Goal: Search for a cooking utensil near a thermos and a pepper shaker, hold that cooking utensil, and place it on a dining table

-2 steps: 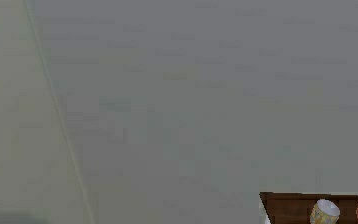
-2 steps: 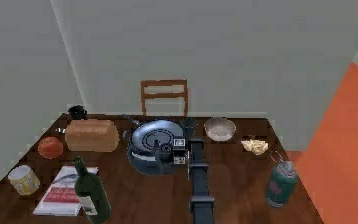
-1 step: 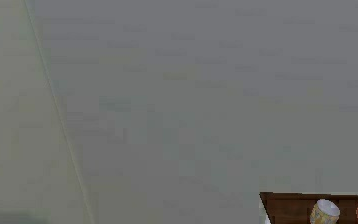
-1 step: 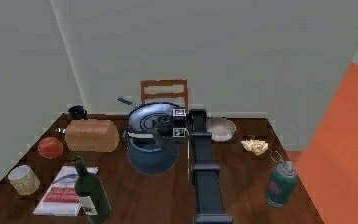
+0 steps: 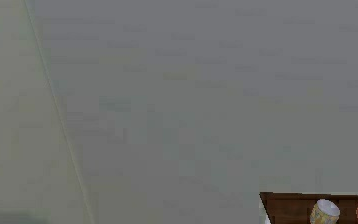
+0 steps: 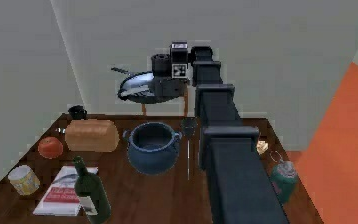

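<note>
Claw (image 6: 149, 90) holds a silvery utensil (image 6: 130, 86) clear of the table (image 6: 115, 166); its spread cannot be told.

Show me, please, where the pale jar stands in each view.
Forward view: the jar is at the bottom edge, near the right corner.
Arm side view: the jar is at the lower left, on the table.
Shared landmark: the brown table under it.

Dark wooden table (image 6: 137, 195): bread loaf (image 6: 92, 135), blue pot (image 6: 152, 147), green bottle (image 6: 88, 188), book (image 6: 62, 193), teal thermos (image 6: 284, 182).
</note>
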